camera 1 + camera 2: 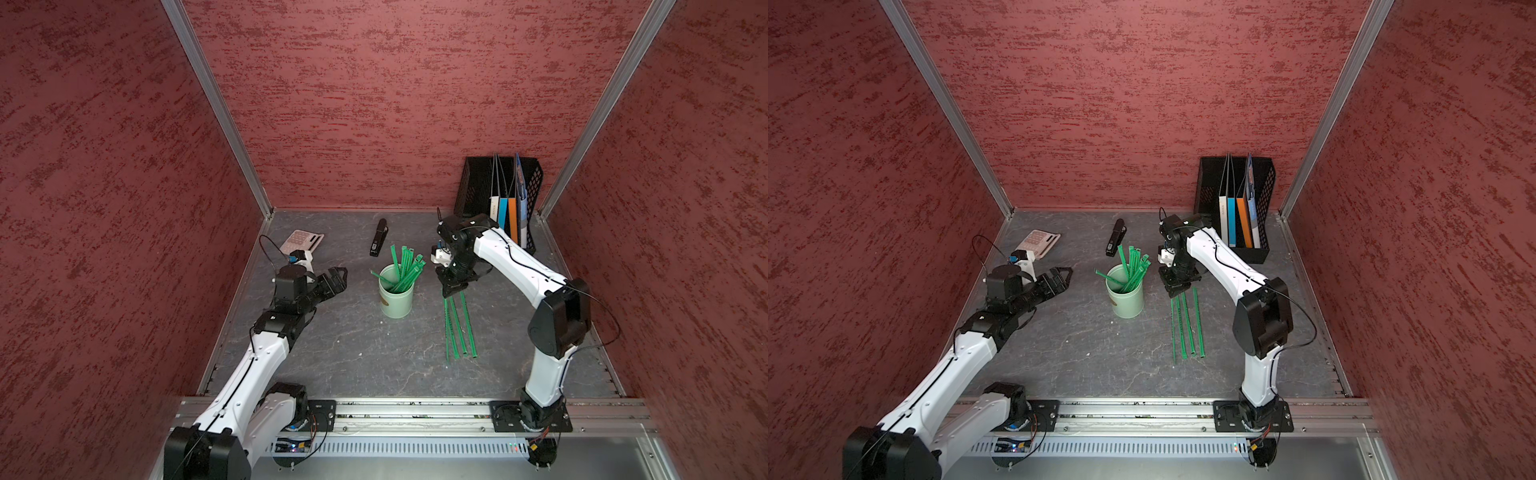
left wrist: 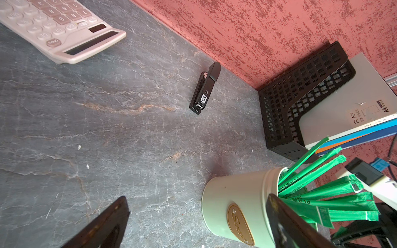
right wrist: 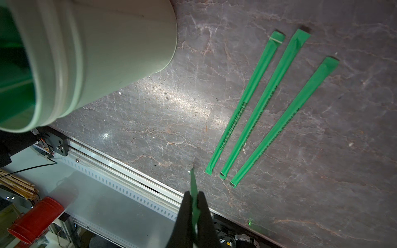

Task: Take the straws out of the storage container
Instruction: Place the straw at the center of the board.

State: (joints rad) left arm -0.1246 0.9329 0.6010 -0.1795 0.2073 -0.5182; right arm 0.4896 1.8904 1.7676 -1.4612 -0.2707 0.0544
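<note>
The storage container point(image 1: 396, 296) point(image 1: 1125, 297), a pale mint cup, stands upright mid-table with several green straws point(image 1: 405, 266) point(image 1: 1133, 266) leaning out of it. Three more straws point(image 1: 463, 328) point(image 3: 257, 103) lie side by side on the table to its right. My right gripper point(image 1: 453, 289) point(image 3: 194, 195) hangs over their far ends, shut on another straw point(image 3: 193, 182) that slants down toward the table beside them. My left gripper point(image 1: 336, 276) point(image 2: 197, 196) is open and empty, left of the cup point(image 2: 232, 199) and apart from it.
A black stapler point(image 1: 379, 237) and a pink calculator point(image 1: 301, 241) lie at the back of the table. At the back right stands a black mesh file rack point(image 1: 478, 183) with folders. Red walls enclose three sides, and a metal rail point(image 1: 415, 409) runs along the front edge.
</note>
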